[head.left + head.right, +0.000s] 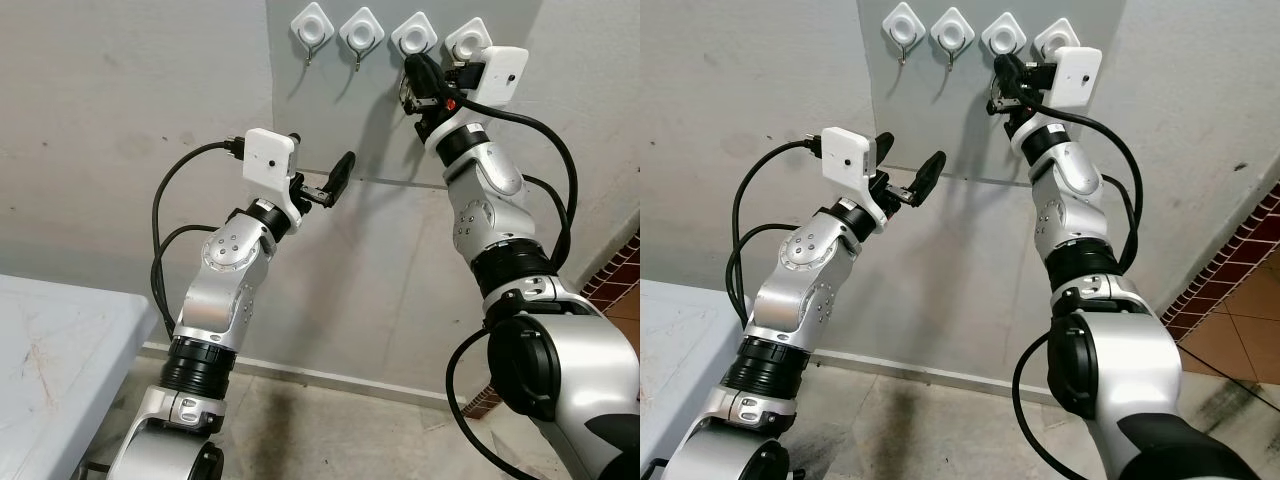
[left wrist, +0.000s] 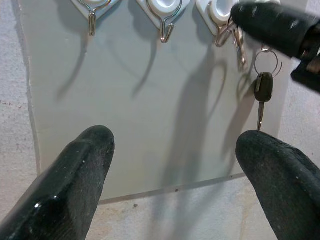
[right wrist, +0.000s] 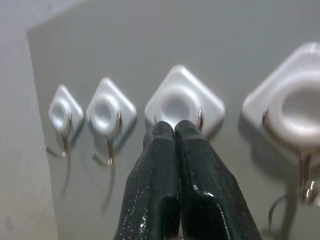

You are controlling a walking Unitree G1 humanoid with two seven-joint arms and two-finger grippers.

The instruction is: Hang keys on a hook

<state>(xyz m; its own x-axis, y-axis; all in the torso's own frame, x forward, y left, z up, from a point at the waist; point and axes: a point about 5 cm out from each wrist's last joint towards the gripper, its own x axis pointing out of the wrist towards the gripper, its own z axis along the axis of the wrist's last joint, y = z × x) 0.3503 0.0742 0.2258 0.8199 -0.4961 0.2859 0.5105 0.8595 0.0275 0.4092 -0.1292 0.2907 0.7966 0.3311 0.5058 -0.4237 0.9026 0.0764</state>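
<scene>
Hanging from a ring below the hooks, the keys (image 2: 263, 95) show in my left wrist view: a black-headed key with its blade pointing down against the grey panel (image 2: 150, 125), with a separate bunch of keys, held by my right hand, beside it near the third hook (image 2: 220, 15). I cannot tell exactly which hook carries the ring, since my right hand (image 1: 412, 72) is in front of that spot. My right hand is raised to the row of four white diamond-shaped hooks, its two black fingers (image 3: 165, 170) pressed together with the tips just below the third hook's white base; a ring with keys is held between them. The first hook (image 1: 312, 28) and second hook (image 1: 360, 32) stand bare to the left. My left hand (image 1: 335, 178) is held lower and well apart from the hooks, in front of the panel, with its fingers (image 2: 75, 175) spread wide and nothing between them. The panel is fixed on a rough pale wall (image 1: 120, 120). At lower left lies the corner of a pale worktop (image 1: 50, 360).
</scene>
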